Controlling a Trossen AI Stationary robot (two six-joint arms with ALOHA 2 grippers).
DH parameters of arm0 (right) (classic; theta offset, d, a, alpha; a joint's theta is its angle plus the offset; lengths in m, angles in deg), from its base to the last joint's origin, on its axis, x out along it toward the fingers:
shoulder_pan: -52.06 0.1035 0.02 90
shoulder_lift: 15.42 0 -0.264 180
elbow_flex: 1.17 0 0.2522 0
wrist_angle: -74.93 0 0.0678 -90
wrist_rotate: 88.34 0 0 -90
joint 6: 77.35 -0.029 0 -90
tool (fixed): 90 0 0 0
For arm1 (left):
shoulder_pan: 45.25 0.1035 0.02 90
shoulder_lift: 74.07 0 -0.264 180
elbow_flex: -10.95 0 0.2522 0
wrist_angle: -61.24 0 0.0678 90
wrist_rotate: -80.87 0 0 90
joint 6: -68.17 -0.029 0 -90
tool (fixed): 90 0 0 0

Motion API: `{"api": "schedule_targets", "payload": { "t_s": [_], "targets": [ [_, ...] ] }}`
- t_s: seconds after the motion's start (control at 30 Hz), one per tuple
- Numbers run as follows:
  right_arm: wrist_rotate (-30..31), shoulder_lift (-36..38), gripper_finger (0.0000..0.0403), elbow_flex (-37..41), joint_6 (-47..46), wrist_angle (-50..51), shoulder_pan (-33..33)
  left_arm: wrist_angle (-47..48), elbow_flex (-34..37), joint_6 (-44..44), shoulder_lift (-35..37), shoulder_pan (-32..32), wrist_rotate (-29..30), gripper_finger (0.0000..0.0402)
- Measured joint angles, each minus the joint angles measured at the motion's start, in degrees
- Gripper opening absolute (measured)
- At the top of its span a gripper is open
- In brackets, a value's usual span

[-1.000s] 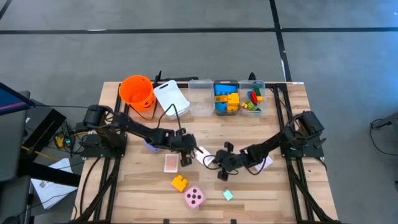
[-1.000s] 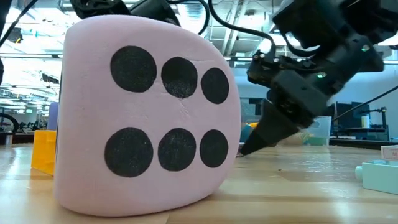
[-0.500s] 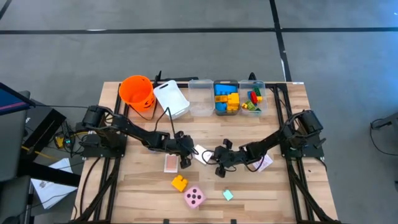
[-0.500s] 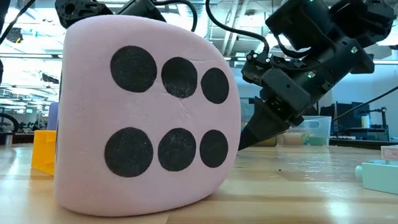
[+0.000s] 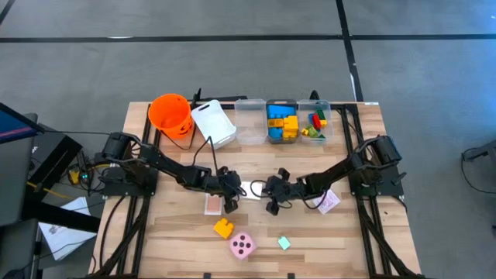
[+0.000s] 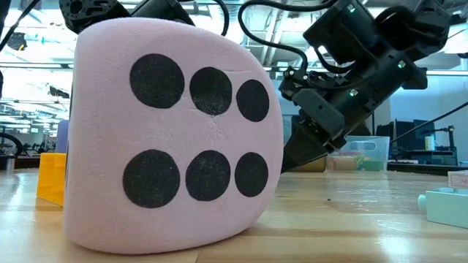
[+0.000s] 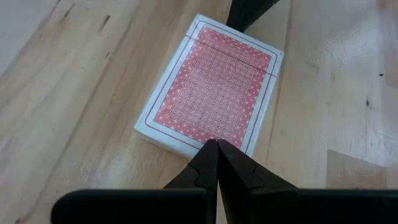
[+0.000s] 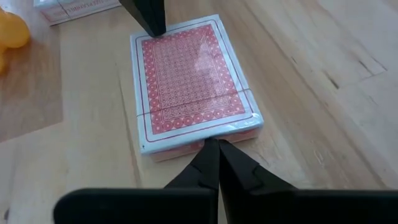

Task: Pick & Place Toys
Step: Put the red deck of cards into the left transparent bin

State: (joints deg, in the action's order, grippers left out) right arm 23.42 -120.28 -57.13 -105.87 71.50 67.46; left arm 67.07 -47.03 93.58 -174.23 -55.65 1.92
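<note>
Even, bright overhead light; glare on the card pack [image 8: 191, 81]; near die [image 6: 172, 139] perhaps slightly soft.

Two dark, near-black jointed arms, left arm [image 5: 167, 163] and right arm [image 5: 341, 172], on black frame bases at the table's side edges. Thin black cables loop along both. Left gripper [image 7: 217, 149] and right gripper [image 8: 217, 148]: matte black wedge fingers tapering to points. Possibly small green lights on the right wrist, low view.

The card deck [image 5: 253, 188] lies between the left gripper [image 5: 235, 190] and right gripper [image 5: 267, 191], die [image 5: 242, 246] nearer the table's [image 5: 356, 240] front edge.
</note>
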Motion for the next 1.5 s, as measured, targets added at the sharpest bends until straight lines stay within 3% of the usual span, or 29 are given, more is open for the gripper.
{"api": "schedule_targets", "payload": {
  "t_s": [0.27,0.63,0.77,1.17,1.5],
  "targets": [
    [0.7,0.8,0.0063,0.0,-1.1,0.1,1.7,0.0,0.0,0.0,0.0,0.1,-0.4,0.0000],
    [0.7,5.6,0.0241,-0.2,-1.5,1.3,5.9,-0.3,0.0,-2.6,-0.1,0.4,-0.5,0.0000],
    [0.7,4.8,0.0287,-0.1,-1.2,1.7,6.1,-0.3,0.0,-2.6,-0.1,0.5,-0.5,0.0000],
    [-0.1,1.6,0.0347,0.0,-7.0,3.8,3.5,-0.1,0.0,-4.4,-0.1,2.8,-0.3,0.0000],
    [16.5,1.6,0.0370,5.0,-11.8,-4.0,8.2,0.0,0.0,-4.6,-0.1,3.2,0.0,0.0000]
  ]
}}
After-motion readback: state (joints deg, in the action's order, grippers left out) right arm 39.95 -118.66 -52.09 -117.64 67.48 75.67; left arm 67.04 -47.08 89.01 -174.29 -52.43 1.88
